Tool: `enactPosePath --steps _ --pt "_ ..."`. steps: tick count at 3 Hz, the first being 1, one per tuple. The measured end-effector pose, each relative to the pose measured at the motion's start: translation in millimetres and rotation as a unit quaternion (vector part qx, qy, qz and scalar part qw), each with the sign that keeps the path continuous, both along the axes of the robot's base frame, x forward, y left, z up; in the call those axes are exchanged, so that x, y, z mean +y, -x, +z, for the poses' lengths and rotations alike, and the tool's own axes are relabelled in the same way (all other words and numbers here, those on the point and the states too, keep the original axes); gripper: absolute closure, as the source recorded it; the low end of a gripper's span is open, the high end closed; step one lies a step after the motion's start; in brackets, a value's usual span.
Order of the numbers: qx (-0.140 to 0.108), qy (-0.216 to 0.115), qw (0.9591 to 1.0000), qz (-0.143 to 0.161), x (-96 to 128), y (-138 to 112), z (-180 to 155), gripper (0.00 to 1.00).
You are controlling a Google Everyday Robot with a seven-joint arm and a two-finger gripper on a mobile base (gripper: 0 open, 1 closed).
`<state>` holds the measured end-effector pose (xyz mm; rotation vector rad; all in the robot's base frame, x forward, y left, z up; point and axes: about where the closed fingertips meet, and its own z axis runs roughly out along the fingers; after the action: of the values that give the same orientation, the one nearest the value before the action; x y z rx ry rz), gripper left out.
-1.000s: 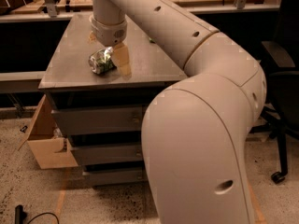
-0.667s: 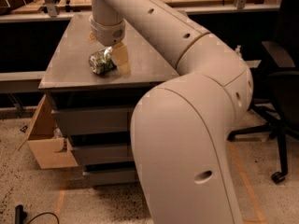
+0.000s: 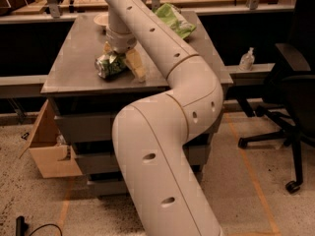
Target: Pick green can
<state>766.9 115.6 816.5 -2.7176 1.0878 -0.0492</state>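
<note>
Since the earlier frames, the arm (image 3: 167, 58) has swung its bulky elbow section away from the right foreground toward the centre of the view. This uncovers the right half of the tabletop (image 3: 74, 68) and the floor beyond it. At the working end I register a shift: the pincer (image 3: 120, 63) has moved sideways and down over the left front part of the tabletop, and the green can (image 3: 109, 66) lies where it lay before. The can is on its side, resting on the tabletop surface, dented, with its silver end facing left. I read the pincer as closing around the can, not yet clamped on it: one tan finger (image 3: 136, 66) stands beside the right end of the can, and the other shows only as a small tan edge behind its upper left side. A bright green snack bag (image 3: 174, 21) lies at the far right of the tabletop, well apart from the can. A pale dish (image 3: 102, 18) sits at the far edge, behind the wrist. An open cardboard box (image 3: 49, 151) stands on the floor at the left. A black office chair (image 3: 290, 92) stands at the right.
</note>
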Motion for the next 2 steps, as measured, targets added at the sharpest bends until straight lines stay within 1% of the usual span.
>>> enactPosePath --steps 1,2 --pt "-0.001 -0.002 1.0 0.0 -0.3 -0.9 2.9 0.36" --pt "-0.001 -0.002 1.0 0.0 -1.0 -0.5 4.1 0.37"
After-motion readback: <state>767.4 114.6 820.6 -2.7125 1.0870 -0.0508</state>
